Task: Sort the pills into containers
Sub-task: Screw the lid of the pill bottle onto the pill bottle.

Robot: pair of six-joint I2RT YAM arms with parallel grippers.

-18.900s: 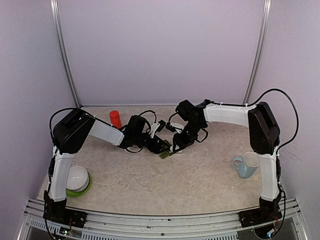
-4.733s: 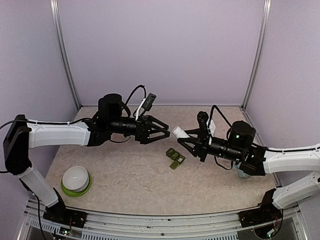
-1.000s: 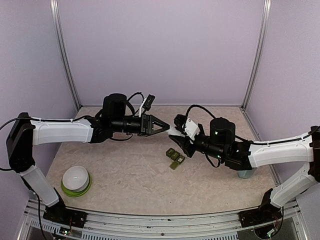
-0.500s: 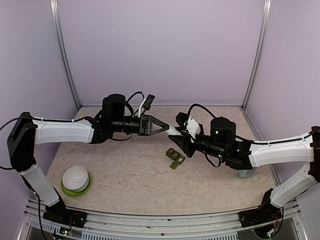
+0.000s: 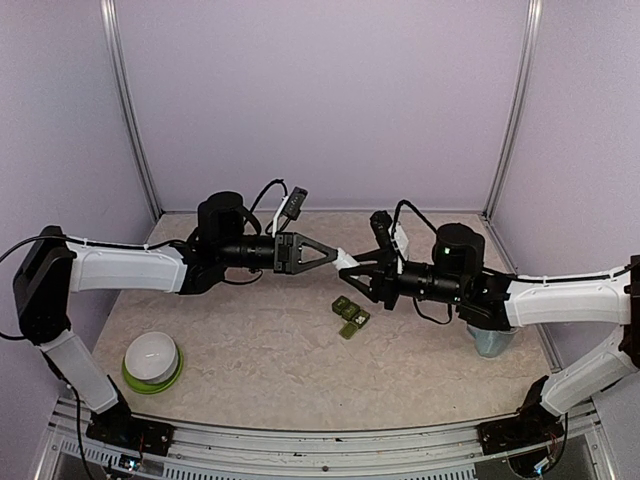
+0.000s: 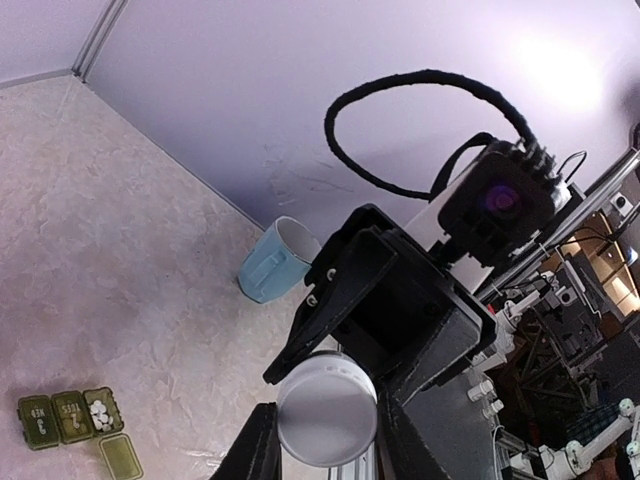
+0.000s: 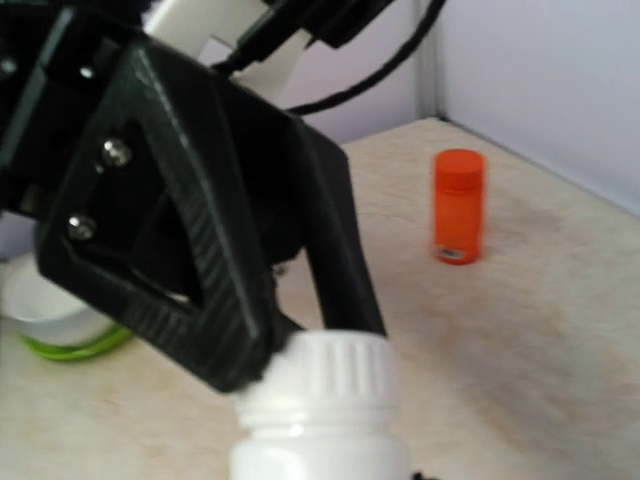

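Both grippers meet in mid-air above the table's middle, around a small white bottle (image 5: 350,262). My left gripper (image 5: 338,256) is shut on the bottle's ribbed white cap (image 6: 326,408), one black finger (image 6: 258,452) on each side. My right gripper (image 5: 368,272) is shut on the bottle's body (image 7: 320,450) from the other end; its fingers are hidden in the right wrist view. The containers (image 5: 350,314), a dark green strip of three compartments, lie on the table below. White pills (image 6: 100,410) fill one end compartment.
The open compartment's green lid (image 6: 120,458) is folded back from the strip. An orange-red bottle (image 7: 459,205) stands at the back left. A white bowl on a green plate (image 5: 152,360) sits front left. A light blue mug (image 5: 490,340) stands at the right under the right arm.
My left gripper's fingers have closed onto the bottle's cap. The right arm has shifted a little to the right and levelled out, with the bottle still in its grip.
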